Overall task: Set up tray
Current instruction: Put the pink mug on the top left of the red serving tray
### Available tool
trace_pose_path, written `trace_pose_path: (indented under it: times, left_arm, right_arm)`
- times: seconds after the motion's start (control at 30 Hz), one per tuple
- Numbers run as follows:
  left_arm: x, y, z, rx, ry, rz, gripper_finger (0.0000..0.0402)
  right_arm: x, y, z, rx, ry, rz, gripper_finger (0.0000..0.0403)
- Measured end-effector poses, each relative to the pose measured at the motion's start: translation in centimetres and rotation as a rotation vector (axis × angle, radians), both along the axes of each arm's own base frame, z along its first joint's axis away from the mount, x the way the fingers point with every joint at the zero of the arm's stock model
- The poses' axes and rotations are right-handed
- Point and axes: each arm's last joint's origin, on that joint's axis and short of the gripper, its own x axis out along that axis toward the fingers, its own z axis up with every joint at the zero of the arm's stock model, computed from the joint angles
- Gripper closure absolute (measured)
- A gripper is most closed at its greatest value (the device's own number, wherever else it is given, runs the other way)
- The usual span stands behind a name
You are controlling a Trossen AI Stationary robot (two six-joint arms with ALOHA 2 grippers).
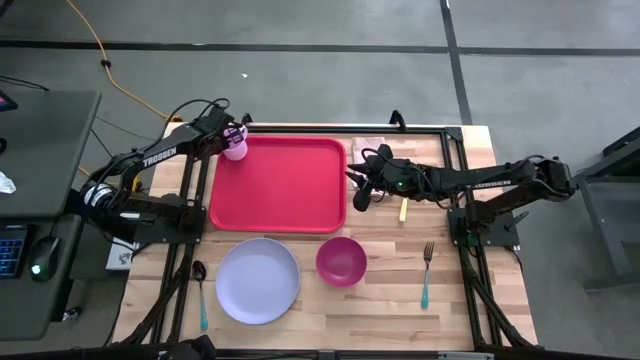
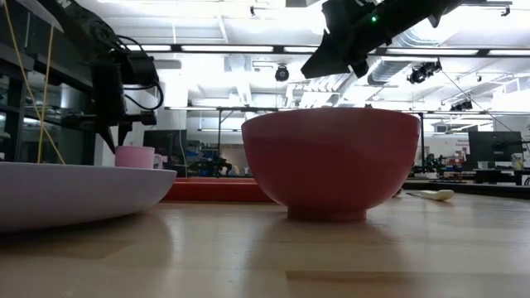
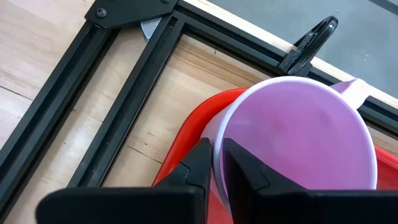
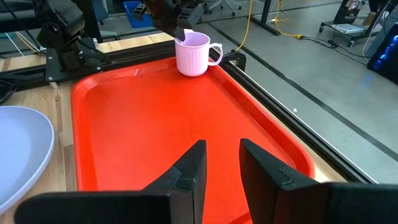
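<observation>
While the left gripper (image 1: 231,138) has its fingers astride the rim of the lavender mug (image 1: 235,146) standing in the far left corner of the tray (image 1: 290,190), we should open fully and lift straight up, the right gripper (image 1: 358,185) waiting slightly parted over the tray's right edge.

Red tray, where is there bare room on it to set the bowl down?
The large flat red plastic tray is bare nearly everywhere: its middle, both near corners and the right side. Only the far left corner is crowded, where the lavender plastic mug stands with the left pincer at its rim. The right pincer hovers by the right rim.
</observation>
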Motion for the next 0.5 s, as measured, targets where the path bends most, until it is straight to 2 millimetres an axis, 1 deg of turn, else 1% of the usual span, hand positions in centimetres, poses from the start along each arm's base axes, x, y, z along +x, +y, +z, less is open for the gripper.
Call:
trace_pose_path:
  times: [0.5]
  left_arm:
    - [-0.06,0.03,0.04,0.014,0.018,0.012,0.0332]
  right_arm:
    - [0.00,-0.01,0.00,0.000,0.000,0.000,0.0329]
